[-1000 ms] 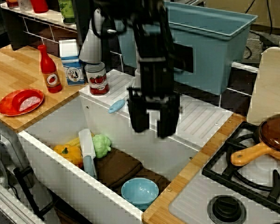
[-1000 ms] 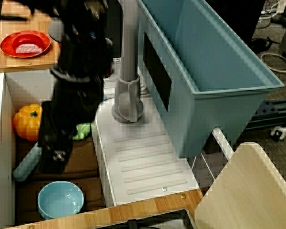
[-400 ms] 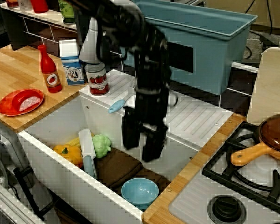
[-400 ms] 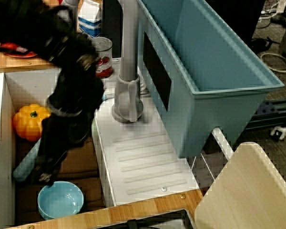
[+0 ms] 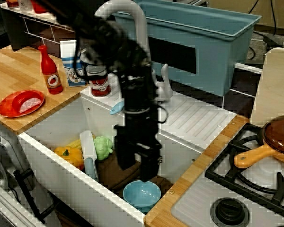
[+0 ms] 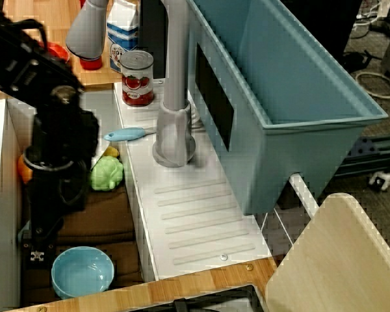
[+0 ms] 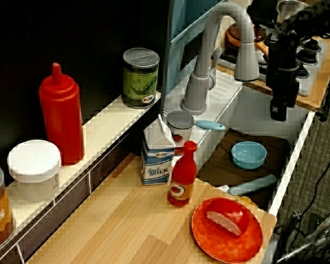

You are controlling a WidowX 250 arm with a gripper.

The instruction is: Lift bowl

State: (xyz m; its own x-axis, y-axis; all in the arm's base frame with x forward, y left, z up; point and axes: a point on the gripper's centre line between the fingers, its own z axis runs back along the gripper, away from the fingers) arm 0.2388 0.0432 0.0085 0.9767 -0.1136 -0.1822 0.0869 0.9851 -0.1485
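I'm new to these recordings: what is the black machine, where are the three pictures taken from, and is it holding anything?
The black machine is a robot arm ending in a gripper, reaching down into a toy kitchen sink. One picture looks from the front of the counter, one from above the sink, one from the side along the shelf. In the sink lie a light-blue bowl, a brown cloth, a green toy vegetable and an orange toy pumpkin. On the counter stand a tomato can, a milk carton, a red bottle and a red plate. The gripper hangs just above the bowl, apparently holding nothing; whether it is open is hard to tell.
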